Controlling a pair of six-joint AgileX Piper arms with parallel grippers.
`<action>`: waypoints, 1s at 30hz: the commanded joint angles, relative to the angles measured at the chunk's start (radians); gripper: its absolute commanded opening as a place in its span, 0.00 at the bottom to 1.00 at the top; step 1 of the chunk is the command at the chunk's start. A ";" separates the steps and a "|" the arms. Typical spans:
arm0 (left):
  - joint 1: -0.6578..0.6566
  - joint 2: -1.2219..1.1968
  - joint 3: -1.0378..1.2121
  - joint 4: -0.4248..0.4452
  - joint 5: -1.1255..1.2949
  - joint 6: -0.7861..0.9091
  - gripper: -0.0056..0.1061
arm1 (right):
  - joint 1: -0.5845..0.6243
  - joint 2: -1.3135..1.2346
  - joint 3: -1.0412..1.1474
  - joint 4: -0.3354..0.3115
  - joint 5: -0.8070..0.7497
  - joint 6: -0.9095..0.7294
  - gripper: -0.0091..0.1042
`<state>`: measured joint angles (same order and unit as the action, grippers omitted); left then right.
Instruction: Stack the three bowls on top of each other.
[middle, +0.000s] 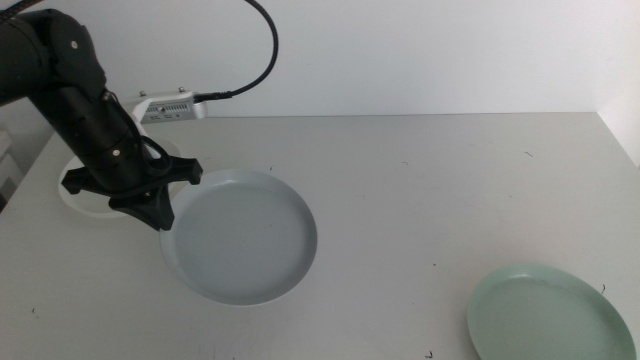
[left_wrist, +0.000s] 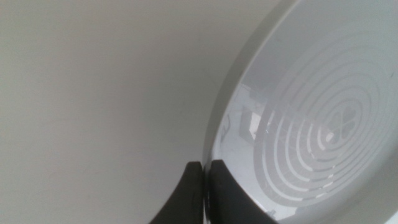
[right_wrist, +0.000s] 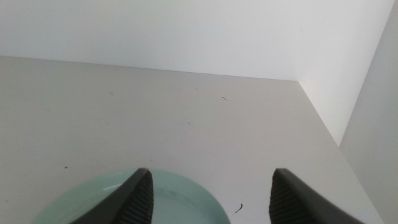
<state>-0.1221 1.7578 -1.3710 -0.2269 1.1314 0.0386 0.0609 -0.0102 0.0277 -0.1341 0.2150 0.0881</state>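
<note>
My left gripper is shut on the left rim of the pale grey-blue bowl, left of the table's middle. In the left wrist view the two jaws pinch that rim, and the bowl shows ringed reflections inside. The white bowl lies at the far left behind this arm, mostly hidden by it. The mint green bowl rests at the front right corner. My right gripper is outside the middle view; its jaws stand part open, much higher than the green bowl.
A small silver box with a black cable is the left arm's wrist camera. A white side wall bounds the table on the right. Bare tabletop stretches between the grey-blue and green bowls.
</note>
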 joint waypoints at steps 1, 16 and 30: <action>-0.048 -0.059 -0.018 -0.031 -0.015 -0.032 0.05 | -0.008 -0.027 -0.006 -0.017 -0.080 -0.004 0.50; -0.341 0.037 -0.018 -0.062 -0.167 -0.119 0.05 | -0.008 -0.027 -0.006 -0.017 -0.080 -0.004 0.50; -0.388 0.147 -0.018 -0.109 -0.268 -0.091 0.05 | -0.008 -0.027 -0.006 -0.017 -0.079 -0.004 0.50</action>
<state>-0.5049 1.9490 -1.3650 -0.3071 0.8833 -0.0624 0.0609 -0.0102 0.0277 -0.1341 0.2150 0.0881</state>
